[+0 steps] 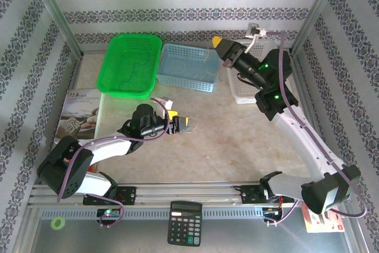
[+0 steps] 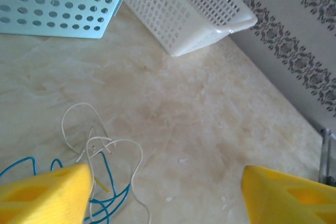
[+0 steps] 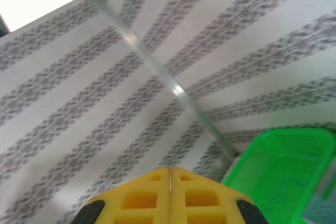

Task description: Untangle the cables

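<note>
The cables lie as a small tangle on the beige tabletop: whitish loops, a blue wire and a short yellow piece. In the top view the cables sit just in front of my left gripper. In the left wrist view my left gripper is open, low over the table. The tangle lies by its left finger and partly behind it. The gap across to the right finger holds only bare table. My right gripper is raised at the back over the white basket. Its yellow jaws are shut on a thin wire and point at the wall.
A green basket, a blue basket and a white basket stand along the back. The green basket has a thin wire lying in it. A book lies at the left. A calculator sits on the near rail.
</note>
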You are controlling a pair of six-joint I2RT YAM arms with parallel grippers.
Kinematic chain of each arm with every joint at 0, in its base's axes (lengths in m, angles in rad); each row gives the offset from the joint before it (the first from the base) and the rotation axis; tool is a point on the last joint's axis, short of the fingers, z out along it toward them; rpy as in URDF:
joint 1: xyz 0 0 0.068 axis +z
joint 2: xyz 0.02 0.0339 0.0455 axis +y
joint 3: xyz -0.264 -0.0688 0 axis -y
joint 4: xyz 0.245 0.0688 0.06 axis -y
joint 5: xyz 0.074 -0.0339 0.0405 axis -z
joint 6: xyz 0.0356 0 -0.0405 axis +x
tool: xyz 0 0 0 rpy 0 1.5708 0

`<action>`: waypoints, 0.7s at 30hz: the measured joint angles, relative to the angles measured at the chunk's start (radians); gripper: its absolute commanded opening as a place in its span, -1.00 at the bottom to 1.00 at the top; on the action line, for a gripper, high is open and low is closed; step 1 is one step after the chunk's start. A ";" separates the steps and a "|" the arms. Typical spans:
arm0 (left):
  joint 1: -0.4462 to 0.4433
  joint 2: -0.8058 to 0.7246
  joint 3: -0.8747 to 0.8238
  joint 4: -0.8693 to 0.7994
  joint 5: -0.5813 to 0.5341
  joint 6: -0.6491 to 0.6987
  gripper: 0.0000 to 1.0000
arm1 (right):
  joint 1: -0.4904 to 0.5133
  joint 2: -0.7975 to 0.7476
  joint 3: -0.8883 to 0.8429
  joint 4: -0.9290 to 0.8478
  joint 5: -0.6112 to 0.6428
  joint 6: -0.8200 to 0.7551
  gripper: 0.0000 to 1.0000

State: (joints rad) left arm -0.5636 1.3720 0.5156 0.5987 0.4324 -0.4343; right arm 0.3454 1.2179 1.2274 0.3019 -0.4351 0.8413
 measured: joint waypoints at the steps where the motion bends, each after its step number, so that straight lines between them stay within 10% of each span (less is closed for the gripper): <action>1: 0.000 -0.010 0.008 -0.013 -0.003 -0.001 0.79 | -0.029 0.000 -0.007 -0.004 0.006 -0.003 -1.00; 21: 0.000 -0.165 0.100 -0.239 -0.092 -0.039 1.00 | -0.405 0.394 -0.019 -0.014 0.136 -0.056 -1.00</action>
State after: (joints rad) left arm -0.5636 1.2068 0.6159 0.3595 0.3408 -0.4728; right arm -0.0597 1.6123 1.2087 0.2874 -0.2993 0.7853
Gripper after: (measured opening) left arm 0.999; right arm 0.053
